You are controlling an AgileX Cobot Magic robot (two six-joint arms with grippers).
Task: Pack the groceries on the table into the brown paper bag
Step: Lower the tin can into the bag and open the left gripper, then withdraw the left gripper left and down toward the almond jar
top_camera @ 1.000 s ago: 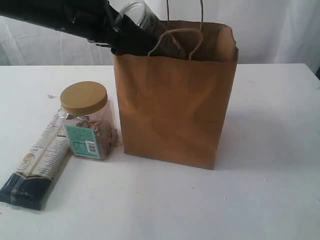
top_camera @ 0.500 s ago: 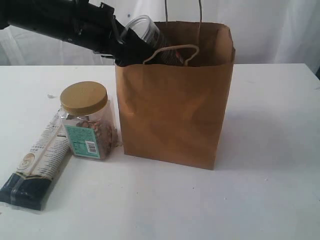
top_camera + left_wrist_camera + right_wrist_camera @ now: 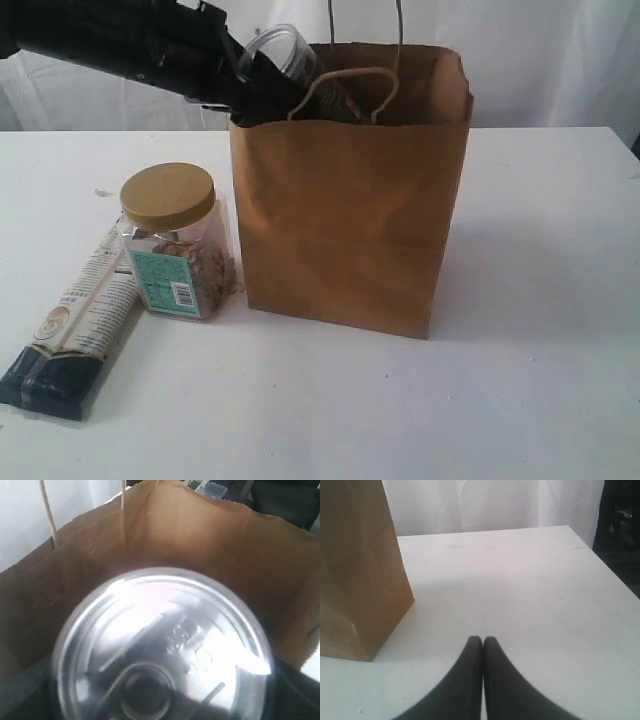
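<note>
Brown paper bag: it stands upright and open-mouthed on the white table. What lies inside it cannot be seen.

Left gripper: it reaches in from the upper left of the exterior view and is clamped around the silver-lidded dark jar. The jar is held tilted over the bag's left rim. Its lid points up and back toward the arm, and its dark body slants down into the mouth of the bag. The front handle droops across the opening in front of the jar, and the rear handle stands straight up. In the left wrist view the shiny lid fills most of the picture, with the bag's inner walls beyond it.

Tan-lidded clear jar: it stands upright on the table just beside the bag's lower left corner, teal label toward the viewer.

Long white-and-navy packet: it lies flat to the left of that jar, navy end nearest the viewer. Its far end is at the jar, but contact cannot be confirmed.

Right gripper: its fingers are pressed together on nothing, low over bare table, with the bag's corner near on one side.
</note>
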